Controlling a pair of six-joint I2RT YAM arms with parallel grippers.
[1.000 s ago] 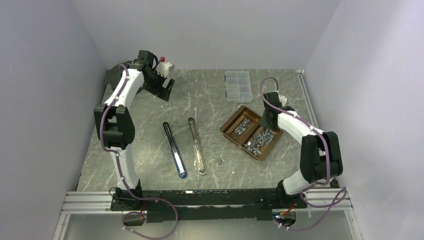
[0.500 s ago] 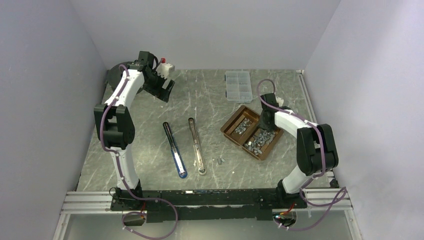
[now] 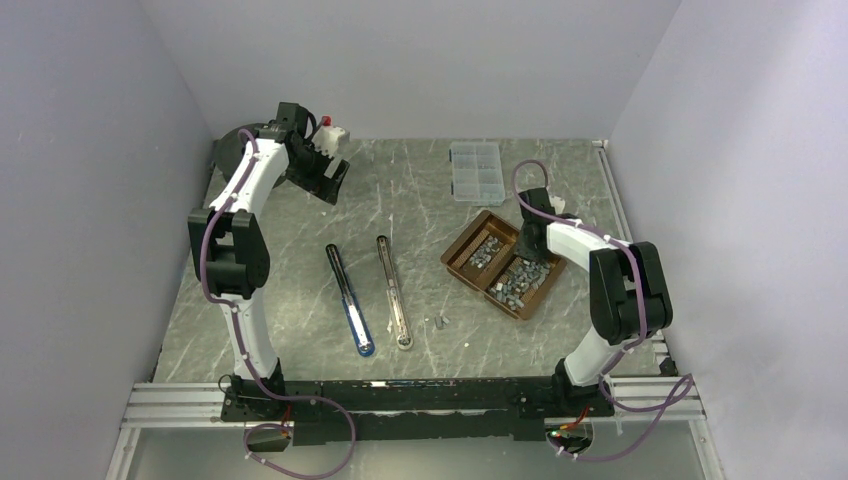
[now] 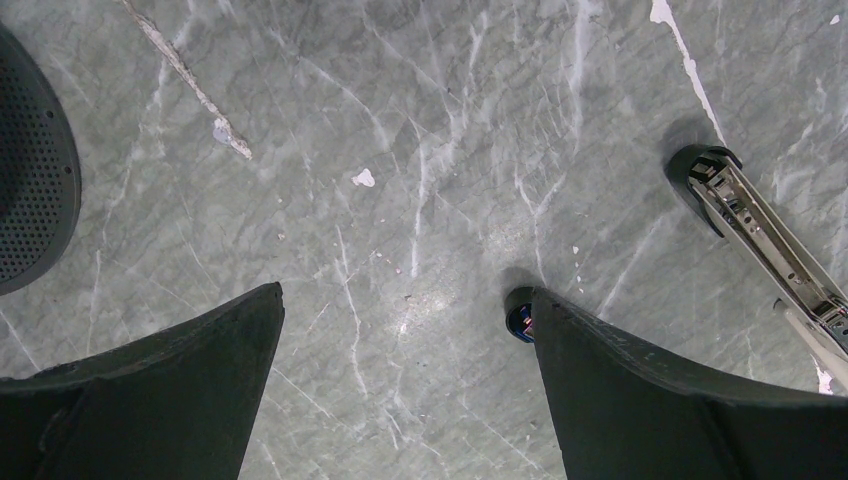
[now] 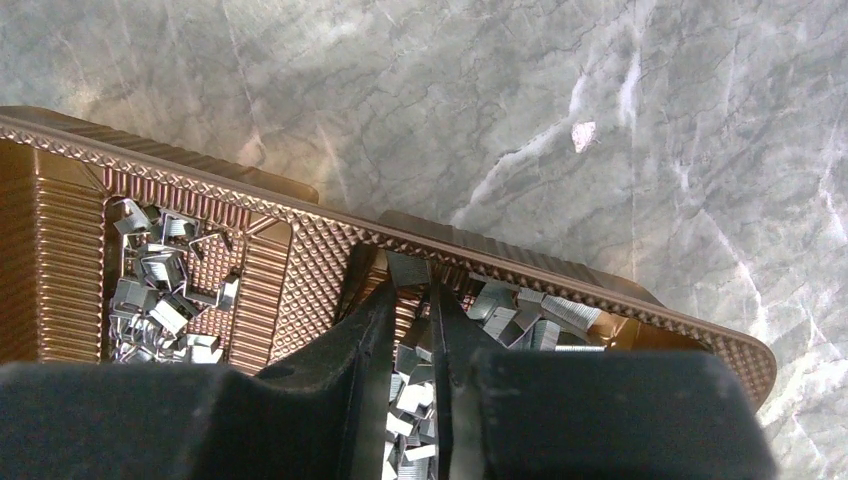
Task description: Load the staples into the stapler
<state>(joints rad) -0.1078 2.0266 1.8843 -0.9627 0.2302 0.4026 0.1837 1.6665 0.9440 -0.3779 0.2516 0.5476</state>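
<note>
The stapler lies open in two long parts mid-table: a black, blue-tipped bar point(image 3: 349, 298) and a silver rail point(image 3: 392, 290). The rail's end shows in the left wrist view point(image 4: 760, 225), the black bar's back end beside my finger point(image 4: 519, 318). The staples point(image 3: 512, 283) fill a brown two-compartment tray point(image 3: 463, 240). My right gripper point(image 3: 527, 256) is down in the tray's right compartment. In the right wrist view it point(image 5: 410, 285) is shut on a staple strip point(image 5: 408, 268) at its tips, above the loose staples point(image 5: 160, 290). My left gripper point(image 3: 326, 176) is open and empty above bare table point(image 4: 408, 295).
A clear compartment box point(image 3: 476, 172) stands behind the tray. A few loose staples point(image 3: 438, 322) lie near the rail's front end. A black perforated disc point(image 4: 30, 170) sits at the back left. Walls close in on three sides.
My right arm's elbow has swung in and up while the gripper shifted slightly left inside the tray. The left arm has not moved.
</note>
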